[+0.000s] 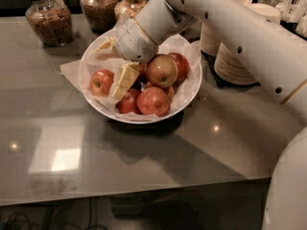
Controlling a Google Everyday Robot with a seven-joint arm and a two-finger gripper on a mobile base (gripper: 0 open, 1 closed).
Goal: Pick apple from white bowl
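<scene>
The white bowl (190,94), lined with crinkled paper, sits on the grey counter and holds several apples. The red apple with a pale patch at its stem dimple (101,82) lies at the bowl's left side. A bigger yellow-green blushed apple (161,70) and darker red apples (152,101) lie to its right. My gripper (109,70) reaches down into the bowl from the upper right and is open. One cream finger (123,79) stands just right of the red apple, and the other finger (105,46) is above it by the far rim. Neither holds anything.
Glass jars of nuts (48,18) stand at the back left and back centre (100,6). Stacks of tan paper bowls (238,61) stand right of the bowl, behind my arm (240,30). The counter's front edge runs along the bottom.
</scene>
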